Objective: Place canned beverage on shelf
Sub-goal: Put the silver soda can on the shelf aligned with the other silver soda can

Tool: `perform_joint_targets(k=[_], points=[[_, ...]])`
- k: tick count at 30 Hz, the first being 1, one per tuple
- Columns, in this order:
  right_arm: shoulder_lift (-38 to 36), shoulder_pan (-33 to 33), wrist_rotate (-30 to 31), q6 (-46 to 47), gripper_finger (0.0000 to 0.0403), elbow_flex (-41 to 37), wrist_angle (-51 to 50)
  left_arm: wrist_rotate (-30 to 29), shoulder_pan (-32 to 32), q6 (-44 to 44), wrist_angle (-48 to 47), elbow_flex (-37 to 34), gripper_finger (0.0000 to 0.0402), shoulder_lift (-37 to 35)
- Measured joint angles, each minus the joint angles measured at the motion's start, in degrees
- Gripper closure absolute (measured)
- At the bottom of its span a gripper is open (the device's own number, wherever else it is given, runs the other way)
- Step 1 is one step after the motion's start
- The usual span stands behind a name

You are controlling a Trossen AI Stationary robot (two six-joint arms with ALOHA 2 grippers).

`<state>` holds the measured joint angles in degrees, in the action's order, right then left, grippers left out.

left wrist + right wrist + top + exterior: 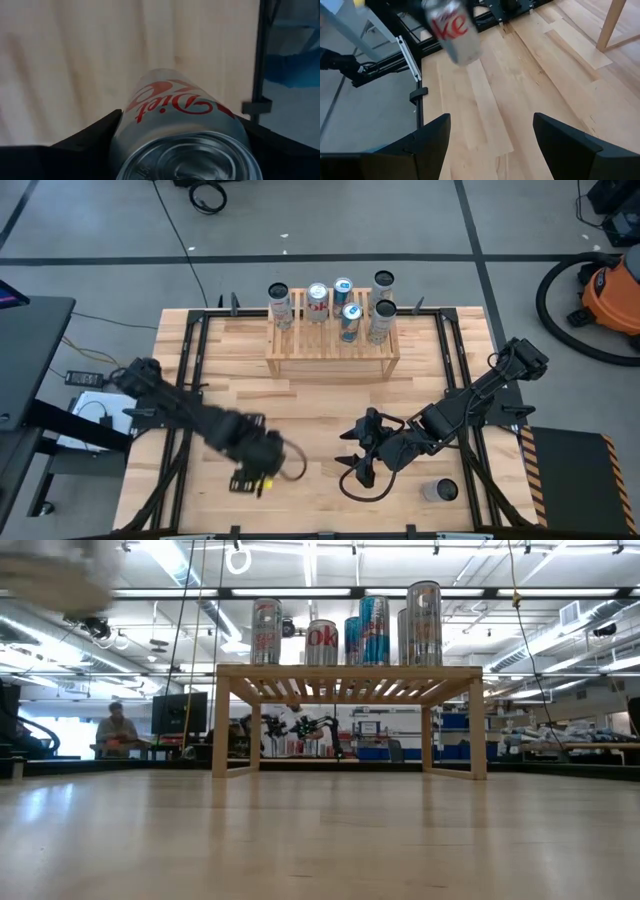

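Observation:
My left gripper is at the table's near left and is shut on a silver Diet Coke can. The can also shows in the right wrist view, tilted in the air above the table; in the high view the gripper hides it. My right gripper is open and empty at the near middle, and shows in its own wrist view. The light wood shelf stands at the far middle on its open frame legs, with several cans upright on its slatted top. My left gripper pinches the can's round side wall between its two fingers, at the can end that faces the wrist camera. The fingers lie along the can. The can hangs tilted below the gripper, and its free end is clear of the table.
Another silver can sits near the table's near right corner, beside the right arm. Black frame rails run along both table sides. Bare wood lies between the shelf and the grippers. A person sits far behind the table.

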<state>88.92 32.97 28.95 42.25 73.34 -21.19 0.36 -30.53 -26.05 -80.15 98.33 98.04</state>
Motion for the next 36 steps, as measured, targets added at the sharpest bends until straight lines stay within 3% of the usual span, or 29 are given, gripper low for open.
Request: perform_joint_targets(k=[11, 22, 28, 36], points=[[0.0, -0.89, 0.13, -3.98, 0.0111, 0.01, -0.04, 0.51, 17.22, 18.0, -7.24, 10.38, 0.0093, -0.04], [0.0, -7.11, -0.1, -11.44, 0.0111, 0.0, 0.06, 0.45, 31.72, 33.59, -6.87, 11.62, 0.0092, -0.04], [0.0, -8.34, -3.1, -12.91, 0.0111, 0.01, 0.09, 0.35, 37.56, 41.96, -3.06, 11.62, 0.0092, -0.04], [0.0, -8.39, -4.09, -13.96, 0.0111, 0.01, 0.11, -1.43, 43.73, 46.19, -2.48, 11.62, 0.0092, -0.04]])
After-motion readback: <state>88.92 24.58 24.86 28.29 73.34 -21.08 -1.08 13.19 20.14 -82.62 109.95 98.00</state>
